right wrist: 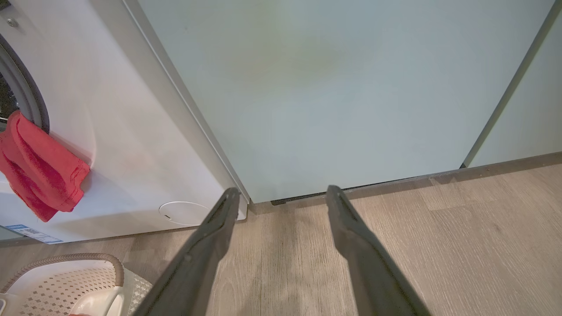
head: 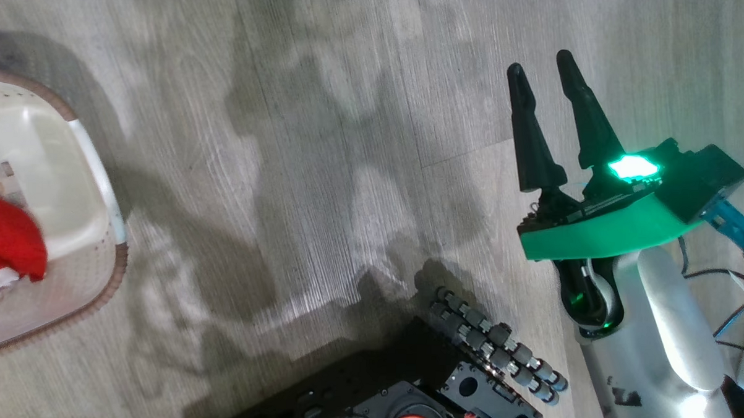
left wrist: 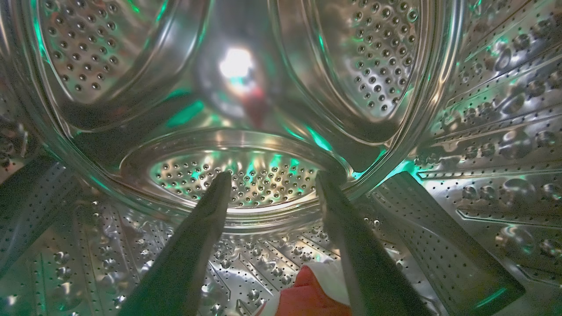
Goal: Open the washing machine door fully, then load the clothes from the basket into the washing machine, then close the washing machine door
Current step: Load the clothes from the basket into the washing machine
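My left gripper (left wrist: 274, 175) is deep inside the washing machine's steel drum (left wrist: 246, 184), open. A red and white piece of the clothes (left wrist: 303, 296) lies low between the bases of its fingers, and I cannot tell if it touches them. On the white washing machine front (right wrist: 131, 145), a red cloth (right wrist: 39, 171) hangs over the grey rim of the drum opening. More red clothes (head: 6, 239) sit in the cream basket (head: 119, 268) at the left. My right gripper (head: 541, 63) hovers open over the floor, holding nothing. The washing machine door is out of view.
Pale teal cabinets (right wrist: 333, 87) stand right of the washer. The round filter cover (right wrist: 184, 213) and a blue sticker (right wrist: 30, 232) mark the washer's lower front. The basket (right wrist: 66, 281) sits just before it. My black wheeled base (head: 415, 390) is at the bottom of the head view.
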